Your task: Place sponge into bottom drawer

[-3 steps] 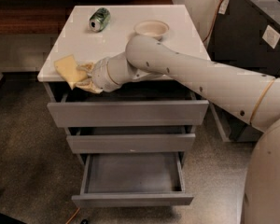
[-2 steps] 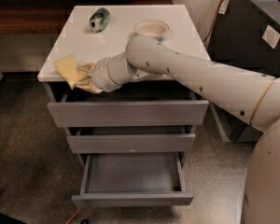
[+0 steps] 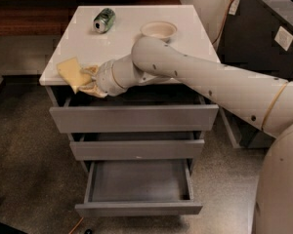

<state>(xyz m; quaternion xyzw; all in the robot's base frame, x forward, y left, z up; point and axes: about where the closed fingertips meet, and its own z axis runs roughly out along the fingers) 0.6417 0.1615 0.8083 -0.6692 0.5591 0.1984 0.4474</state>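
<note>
Speckled grey floor (image 3: 24, 155), with a white-topped cabinet (image 3: 132, 38) standing at centre and a black unit (image 3: 268, 33) close on its right side. An orange cable (image 3: 229, 8) runs down between the two.

On the cabinet top, a green can (image 3: 104, 20) lies on its side towards the rear left. A white bowl (image 3: 158, 30) stands upright near the rear centre, well apart from the can.

The gripper (image 3: 86, 81) is at the front left corner of the top, over its edge. Its jaws are closed on the sponge (image 3: 72, 73), which sticks out to the left of the fingers, tilted, partly over the corner of the top.

The arm (image 3: 200, 77) reaches in from the right, crossing the front of the top and hiding part of it just in front of the bowl.

Below, the top drawer (image 3: 134, 118) and the middle drawer (image 3: 136, 149) are each pulled out a little. The bottom drawer (image 3: 139, 209) is drawn out furthest, with its grey floor in view. The sponge is well above it and to its left, and both upper drawer fronts lie between them.
</note>
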